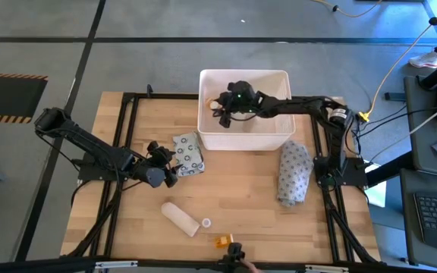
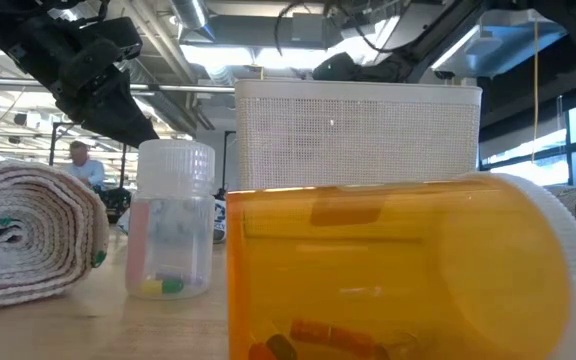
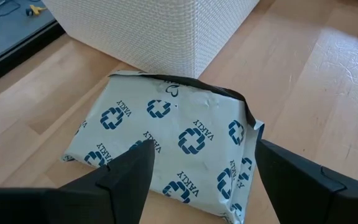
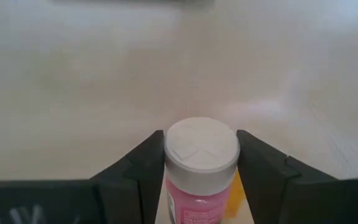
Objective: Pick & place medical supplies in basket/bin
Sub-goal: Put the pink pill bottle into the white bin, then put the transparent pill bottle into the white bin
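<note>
The white bin (image 1: 245, 130) stands at the table's far middle. My right gripper (image 1: 224, 106) reaches down inside it, shut on a small pink-labelled bottle (image 4: 202, 186) with a white cap. My left gripper (image 1: 165, 163) hovers open over the grey packet (image 3: 166, 137) printed with blue circles, which lies flat beside the bin's near left corner. Its fingers stand above the packet's near edge, apart from it. On the table's near part lie a white roll (image 1: 180, 218), a little white-capped bottle (image 2: 173, 225) standing upright, and an orange pill bottle (image 2: 398, 270) on its side. My right gripper pinches the small bottle between its two fingers (image 4: 145, 162), which sit on opposite sides of the white cap (image 4: 174, 155) and the top of the body. It comes from above into the bin. Whether the bottle's base rests on the bin floor cannot be told.
A second grey printed bundle (image 1: 294, 173) lies to the right of the bin, near the right arm's base. Black frame rails (image 1: 120, 189) run along both sides of the table. Bare wood lies in the middle between the packet and the bundle.
</note>
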